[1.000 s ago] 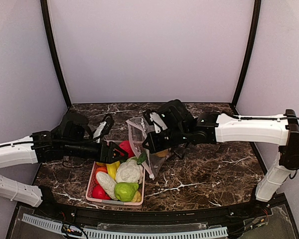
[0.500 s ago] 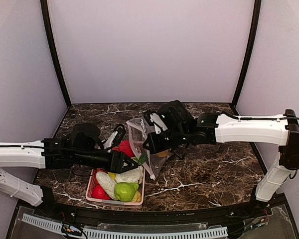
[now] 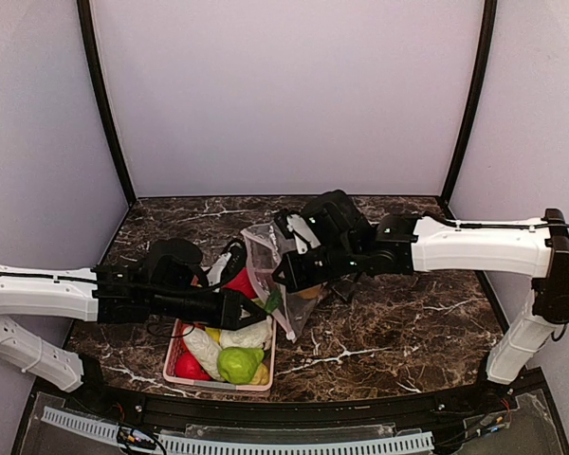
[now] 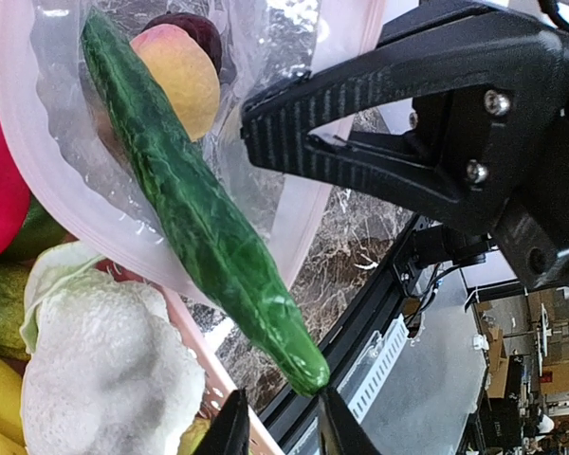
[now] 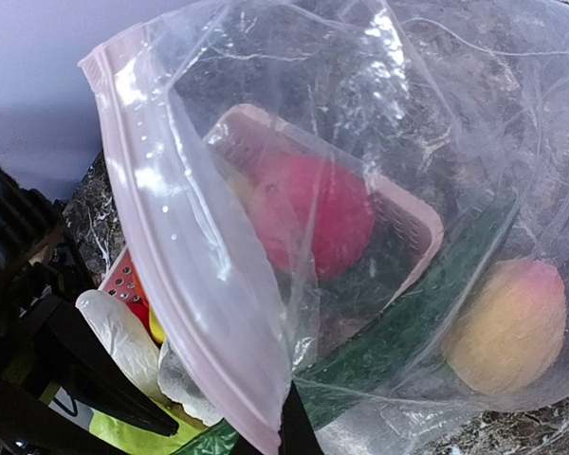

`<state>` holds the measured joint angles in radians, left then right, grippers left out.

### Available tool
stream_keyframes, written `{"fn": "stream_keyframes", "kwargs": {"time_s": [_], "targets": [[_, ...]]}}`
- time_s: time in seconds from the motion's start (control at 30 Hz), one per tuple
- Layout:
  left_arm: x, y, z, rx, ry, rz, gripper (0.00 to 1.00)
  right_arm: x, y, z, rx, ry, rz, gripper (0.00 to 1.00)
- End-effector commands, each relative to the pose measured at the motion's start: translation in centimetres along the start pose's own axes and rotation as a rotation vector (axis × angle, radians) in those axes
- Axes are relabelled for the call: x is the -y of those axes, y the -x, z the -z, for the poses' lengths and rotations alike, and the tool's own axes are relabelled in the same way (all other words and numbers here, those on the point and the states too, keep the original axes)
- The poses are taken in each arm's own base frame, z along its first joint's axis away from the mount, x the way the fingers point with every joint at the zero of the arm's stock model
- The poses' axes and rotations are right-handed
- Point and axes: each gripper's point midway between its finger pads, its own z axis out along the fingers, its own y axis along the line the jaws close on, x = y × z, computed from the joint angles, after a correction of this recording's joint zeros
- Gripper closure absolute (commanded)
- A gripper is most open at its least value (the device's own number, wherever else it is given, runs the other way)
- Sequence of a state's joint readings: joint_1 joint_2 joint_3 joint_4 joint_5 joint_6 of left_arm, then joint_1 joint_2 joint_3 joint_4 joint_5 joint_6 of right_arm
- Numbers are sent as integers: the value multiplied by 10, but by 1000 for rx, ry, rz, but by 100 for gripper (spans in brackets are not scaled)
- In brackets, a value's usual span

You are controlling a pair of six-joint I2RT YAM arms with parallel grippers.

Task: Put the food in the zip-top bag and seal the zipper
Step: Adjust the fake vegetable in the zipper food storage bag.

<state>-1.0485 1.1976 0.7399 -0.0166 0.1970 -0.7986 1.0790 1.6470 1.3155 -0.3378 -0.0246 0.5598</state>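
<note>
Now the left hand (image 4: 283,427) has reached forward and narrowed at the butt of the long green toy cucumber (image 4: 194,209); whether it pinches it I cannot tell. Ahead of it the cucumber looks nearly bagged, lying partly inside the clear floppy zip-top bag (image 5: 218,123), whose rim the right hand (image 3: 286,273) pinches above the dark marbled worktop (image 3: 398,313), pale lilac walls (image 3: 284,95) behind.

A pink slatted basket (image 3: 218,386) sits directly beneath the left gripper (image 3: 251,309) and down-left of the right gripper (image 3: 284,277), on a dark marbled table (image 3: 398,327) that spreads beyond both toward pale lilac walls (image 3: 284,95) and two black posts (image 3: 104,104).
</note>
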Motion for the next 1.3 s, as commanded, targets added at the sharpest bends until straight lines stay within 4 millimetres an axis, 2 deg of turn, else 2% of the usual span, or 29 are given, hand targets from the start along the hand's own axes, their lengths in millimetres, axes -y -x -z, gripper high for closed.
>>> {"fn": "stream_keyframes", "kwargs": {"time_s": [0.0,0.23,0.57,0.73,0.8,0.93,1.1,1.27], "targets": [[3,6,-7,8,7,-14,76,-3,7,9,30,15,-10,100],[8,18,-15,58,-10,-10,83,-5,6,12,30,27,-14,100],[-13,40,-22,164,90,12,86,-9,3,9,25,59,-36,100],[-7,42,-31,156,56,19,87,-9,0,8,25,60,-45,100],[-3,44,-28,151,53,-10,87,-6,0,11,31,50,-46,100],[6,39,-17,127,18,-78,78,-1,2,18,51,30,-46,100],[11,14,-17,20,-37,-101,63,-1,5,20,61,25,-42,100],[13,6,-23,-13,-49,-99,58,-2,8,20,63,31,-42,100]]}}
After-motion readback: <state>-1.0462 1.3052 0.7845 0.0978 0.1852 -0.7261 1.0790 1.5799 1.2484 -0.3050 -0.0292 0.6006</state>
